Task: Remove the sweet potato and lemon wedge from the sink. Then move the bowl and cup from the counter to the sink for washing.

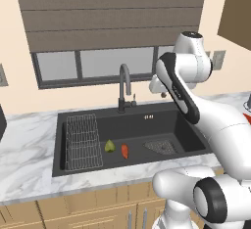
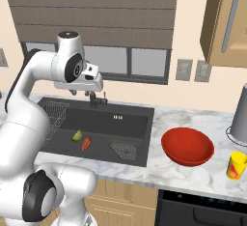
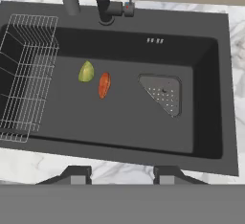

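Two dark fingertips of the gripper (image 3: 122,173) are seen parted and empty, poised high above the large dark-grey rectangular sink (image 3: 210,98). On the basin floor, the small orange-red oval sweet potato (image 3: 104,84) is set just beside the yellow-green lemon wedge (image 3: 86,72), between the wire rack (image 3: 24,74) and the corner drain grate (image 3: 162,93). On the marble counter (image 2: 193,119), the wide glossy red bowl (image 2: 187,146) is just right of the sink and the yellow cup (image 2: 236,165) is farther right.
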Controlling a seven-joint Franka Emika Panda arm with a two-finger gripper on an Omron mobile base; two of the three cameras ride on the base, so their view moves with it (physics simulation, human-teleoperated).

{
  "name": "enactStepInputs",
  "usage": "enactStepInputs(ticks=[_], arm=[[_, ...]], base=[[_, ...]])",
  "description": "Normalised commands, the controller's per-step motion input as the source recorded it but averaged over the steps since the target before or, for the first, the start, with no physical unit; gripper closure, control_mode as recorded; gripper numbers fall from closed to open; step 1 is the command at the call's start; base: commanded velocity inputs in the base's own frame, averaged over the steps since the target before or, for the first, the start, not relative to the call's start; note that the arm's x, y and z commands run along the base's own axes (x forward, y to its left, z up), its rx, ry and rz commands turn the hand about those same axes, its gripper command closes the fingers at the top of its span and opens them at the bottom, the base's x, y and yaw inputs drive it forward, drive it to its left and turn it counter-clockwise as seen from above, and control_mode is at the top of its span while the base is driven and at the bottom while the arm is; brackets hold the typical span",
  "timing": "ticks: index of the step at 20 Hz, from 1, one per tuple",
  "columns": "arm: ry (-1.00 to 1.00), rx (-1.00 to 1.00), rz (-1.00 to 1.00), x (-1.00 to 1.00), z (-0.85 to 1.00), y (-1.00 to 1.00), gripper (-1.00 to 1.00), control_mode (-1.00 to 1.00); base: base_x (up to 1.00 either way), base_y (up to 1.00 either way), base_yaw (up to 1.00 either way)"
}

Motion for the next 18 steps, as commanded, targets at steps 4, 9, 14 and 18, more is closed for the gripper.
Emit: enactStepInputs(ticks=[4,9,14,18], arm=[[0.0,0.0,0.0,-0.02,0.0,0.0,-1.0,-1.0],[0.0,0.0,0.0,-0.08,0.0,0.0,-1.0,-1.0],[0.0,0.0,0.0,-0.09,-0.04,-0.03,-1.0,-1.0],[-0.03,0.03,0.01,-0.09,-0.06,-0.01,-1.0,-1.0]], base=[[0.0,0.0,0.0],[0.0,0.0,0.0],[0.0,0.0,0.0],[0.0,0.0,0.0]])
